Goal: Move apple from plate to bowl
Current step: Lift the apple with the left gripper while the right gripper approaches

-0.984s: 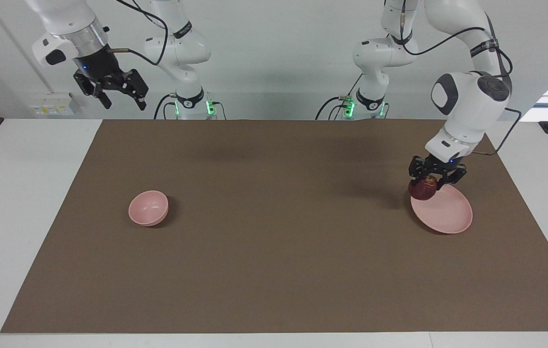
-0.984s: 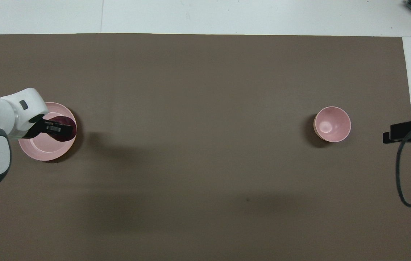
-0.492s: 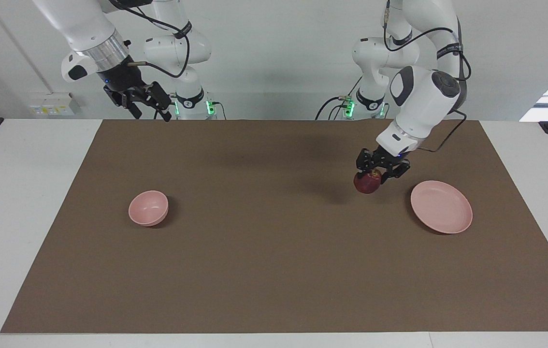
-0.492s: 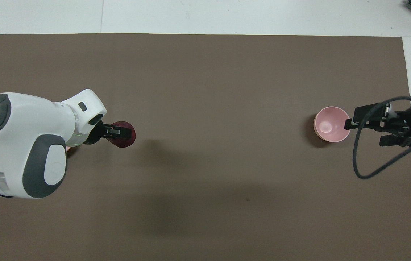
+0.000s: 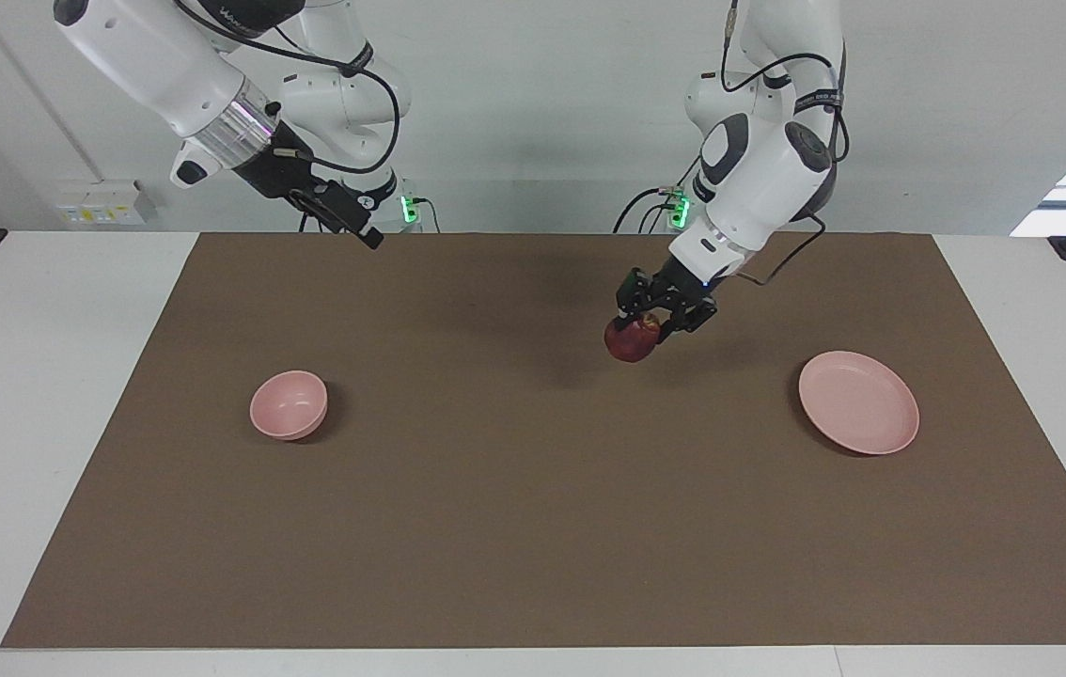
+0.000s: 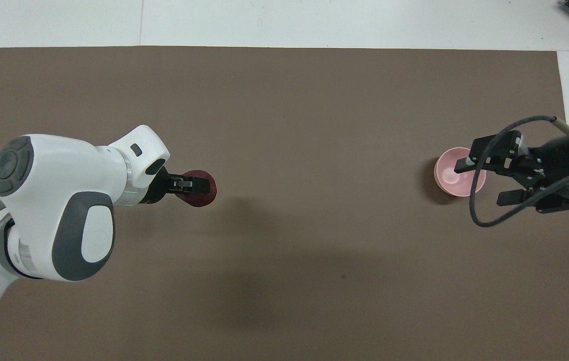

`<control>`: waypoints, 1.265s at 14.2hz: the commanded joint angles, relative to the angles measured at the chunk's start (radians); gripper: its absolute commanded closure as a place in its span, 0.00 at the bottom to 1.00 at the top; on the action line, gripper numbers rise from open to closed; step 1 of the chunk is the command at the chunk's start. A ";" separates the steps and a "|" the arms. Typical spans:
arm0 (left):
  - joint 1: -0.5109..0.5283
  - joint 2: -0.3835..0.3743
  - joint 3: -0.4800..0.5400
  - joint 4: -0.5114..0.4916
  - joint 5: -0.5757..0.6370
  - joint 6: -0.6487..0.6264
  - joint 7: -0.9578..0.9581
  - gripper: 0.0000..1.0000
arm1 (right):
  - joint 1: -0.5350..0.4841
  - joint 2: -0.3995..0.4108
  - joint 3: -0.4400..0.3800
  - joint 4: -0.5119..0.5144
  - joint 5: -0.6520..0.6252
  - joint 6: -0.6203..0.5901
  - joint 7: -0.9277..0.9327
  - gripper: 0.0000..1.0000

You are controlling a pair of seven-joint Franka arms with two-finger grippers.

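The dark red apple point(image 5: 631, 342) hangs in my left gripper point(image 5: 643, 329), which is shut on it from above, over the bare mat between the plate and the table's middle. It also shows in the overhead view point(image 6: 198, 191) under the left gripper point(image 6: 190, 183). The pale pink plate point(image 5: 858, 404) lies empty toward the left arm's end; the overhead view hides it under the left arm. The small pink bowl point(image 5: 289, 404) stands empty toward the right arm's end. My right gripper point(image 5: 356, 228) is open and high in the air; from overhead it point(image 6: 480, 183) partly covers the bowl point(image 6: 446, 176).
A brown mat point(image 5: 533, 527) covers most of the white table point(image 5: 35, 376). Nothing else lies on the mat. A black cable point(image 6: 485, 210) loops from the right wrist.
My left gripper has lifted the apple off the plate and carried it toward the table's middle. My right arm has swung in from the table's end toward the bowl.
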 commanded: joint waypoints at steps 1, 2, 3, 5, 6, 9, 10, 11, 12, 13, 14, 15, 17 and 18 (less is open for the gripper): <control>-0.025 -0.007 -0.064 -0.003 -0.069 0.119 -0.078 1.00 | 0.007 0.021 0.000 -0.014 0.097 0.055 0.127 0.00; -0.032 -0.004 -0.084 -0.003 -0.099 0.165 -0.087 1.00 | 0.010 0.029 0.000 -0.015 0.124 0.066 0.167 0.00; -0.045 -0.002 -0.105 -0.003 -0.148 0.223 -0.092 1.00 | 0.011 0.046 0.000 -0.015 0.163 0.067 0.208 0.00; -0.064 0.001 -0.144 -0.003 -0.210 0.333 -0.097 1.00 | 0.011 0.058 0.000 -0.017 0.195 0.069 0.268 0.00; -0.071 0.004 -0.167 -0.003 -0.222 0.384 -0.097 1.00 | 0.011 0.066 0.000 -0.026 0.219 0.069 0.294 0.00; -0.082 0.007 -0.240 -0.003 -0.283 0.547 -0.104 1.00 | 0.011 0.084 -0.001 -0.070 0.321 0.081 0.315 0.00; -0.085 0.013 -0.248 0.004 -0.287 0.582 -0.104 1.00 | 0.011 0.092 0.000 -0.080 0.338 0.086 0.315 0.00; -0.097 0.022 -0.263 0.016 -0.288 0.605 -0.106 1.00 | 0.011 0.098 0.000 -0.080 0.352 0.087 0.315 0.00; -0.098 0.024 -0.273 0.030 -0.287 0.606 -0.106 1.00 | 0.011 0.104 0.000 -0.081 0.353 0.090 0.313 0.00; -0.096 0.024 -0.285 0.036 -0.287 0.606 -0.106 1.00 | 0.014 0.104 0.000 -0.081 0.353 0.093 0.312 0.00; -0.096 0.024 -0.291 0.043 -0.288 0.606 -0.107 1.00 | 0.026 0.104 0.000 -0.081 0.353 0.095 0.311 0.00; -0.098 0.021 -0.296 0.045 -0.287 0.606 -0.107 1.00 | 0.032 0.104 0.000 -0.084 0.352 0.102 0.310 0.00; -0.093 0.024 -0.311 0.066 -0.287 0.606 -0.107 1.00 | 0.058 0.104 0.000 -0.113 0.352 0.147 0.307 0.00; -0.093 0.027 -0.311 0.080 -0.287 0.606 -0.109 1.00 | 0.081 0.103 -0.001 -0.118 0.350 0.167 0.308 0.00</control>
